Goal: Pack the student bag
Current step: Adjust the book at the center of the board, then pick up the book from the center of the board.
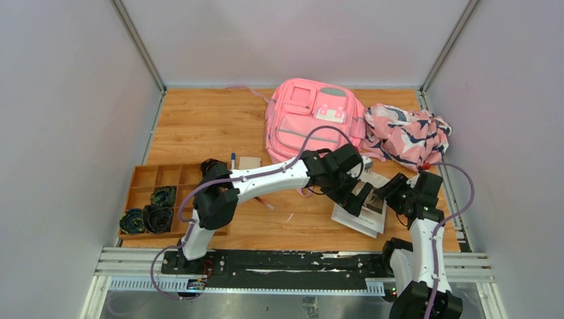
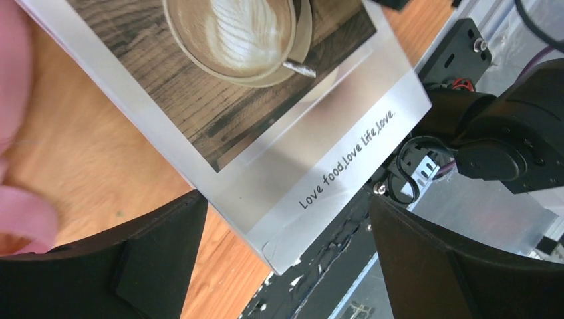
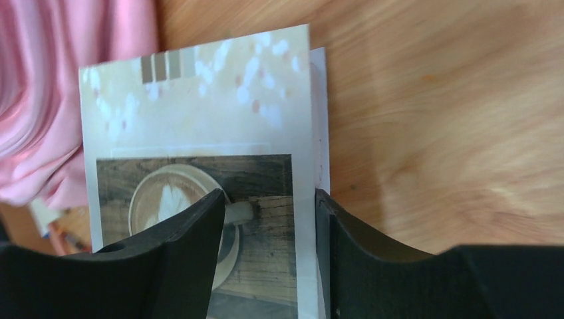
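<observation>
Booklet (image 3: 199, 133) edge between the right jaws
Bare desk (image 3: 432, 100) lies free right of them; the bag (image 3: 40, 86) blocks their left. Over the booklet's corner the left jaws gape, right arm (image 2: 505, 133) just beside.

Both arms (image 1: 266, 178) have white links, chunky black joints (image 1: 216, 205) and matte black wedge-shaped fingers (image 2: 159, 256), with purple cables (image 1: 300, 141) looping along them from base to wrist.

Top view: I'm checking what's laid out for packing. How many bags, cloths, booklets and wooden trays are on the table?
Pink backpack: 1
Patterned cloth: 1
Coffee-cover booklet: 1
Wooden tray: 1
Total: 4
</observation>
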